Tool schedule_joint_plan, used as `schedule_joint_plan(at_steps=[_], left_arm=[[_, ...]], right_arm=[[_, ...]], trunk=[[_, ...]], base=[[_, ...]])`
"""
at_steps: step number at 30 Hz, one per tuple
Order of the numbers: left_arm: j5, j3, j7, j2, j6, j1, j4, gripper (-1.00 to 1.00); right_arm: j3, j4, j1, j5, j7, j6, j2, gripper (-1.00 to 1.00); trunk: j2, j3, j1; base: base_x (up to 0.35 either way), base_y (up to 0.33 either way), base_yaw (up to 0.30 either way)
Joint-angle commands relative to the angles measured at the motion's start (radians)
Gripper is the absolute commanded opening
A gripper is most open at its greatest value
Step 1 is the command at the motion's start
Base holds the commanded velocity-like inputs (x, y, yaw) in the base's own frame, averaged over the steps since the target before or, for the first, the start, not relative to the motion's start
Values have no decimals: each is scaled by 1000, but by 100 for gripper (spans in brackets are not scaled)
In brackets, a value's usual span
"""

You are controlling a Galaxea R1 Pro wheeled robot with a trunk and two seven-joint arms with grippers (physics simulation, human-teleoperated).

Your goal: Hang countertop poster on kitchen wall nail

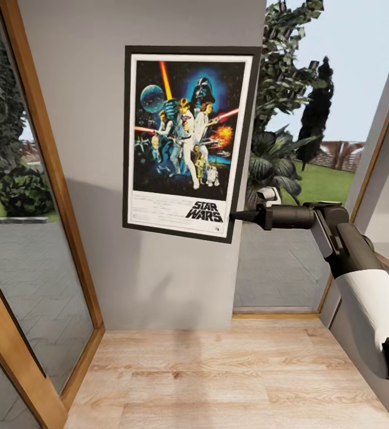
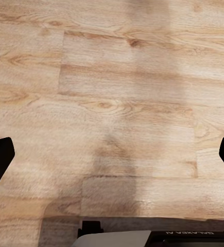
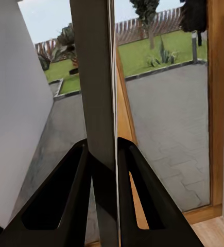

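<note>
Gripping the poster by its lower right edge, the right gripper is clamped on the frame, which is seen edge-on between its two fingers in the right wrist view. The poster is held upright against the narrow grey wall between two windows; no nail can be made out — it may be hidden behind the poster or too small to tell. If the hold is released before the frame is caught on a nail, the poster is likely dropped to the wooden floor. A corner hold also invites tilting. The left gripper is pointed at the floor, fingers spread, nothing held.
</note>
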Motion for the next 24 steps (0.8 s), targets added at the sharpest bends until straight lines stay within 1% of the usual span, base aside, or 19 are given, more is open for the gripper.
schedule_joint_plan(at_steps=[1,5,8,11,20,24], left_arm=[[0,4,-7,-1,-1,0,-1,100],[0,3,-7,-1,-1,0,-1,100],[0,3,-7,-1,-1,0,-1,100],[0,3,-7,-1,-1,0,-1,100],[0,3,-7,-1,-1,0,-1,100],[0,3,-7,-1,-1,0,-1,100]], right_arm=[[3,0,-1,-8,2,14,-1,-100],[8,-2,-1,-7,3,13,-3,-100],[23,-3,-1,-7,3,13,-4,-100],[29,-4,-1,-7,3,12,-4,-100],[33,-5,-1,-6,3,10,-7,-100],[33,-5,-1,-7,3,-15,-8,-100]], trunk=[[-2,-2,0],[-2,-2,0],[-2,-2,0],[-2,-2,0],[-2,-2,0],[-2,-2,0]], base=[[0,0,0],[0,0,0],[0,0,0],[0,0,0],[0,0,0],[0,0,0]])
